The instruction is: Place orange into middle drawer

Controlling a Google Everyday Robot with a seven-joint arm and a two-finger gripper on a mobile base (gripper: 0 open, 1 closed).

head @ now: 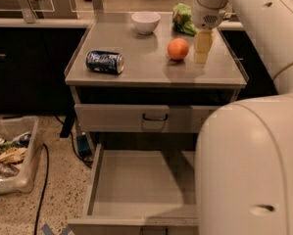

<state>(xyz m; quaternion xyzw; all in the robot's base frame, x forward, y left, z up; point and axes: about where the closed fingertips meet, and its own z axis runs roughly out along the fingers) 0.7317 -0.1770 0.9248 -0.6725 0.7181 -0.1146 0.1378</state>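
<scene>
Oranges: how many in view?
1: the round bright orange fruit on the grey cabinet top, close beside the claw. The arm hides part of the open grey metal drawer.
</scene>
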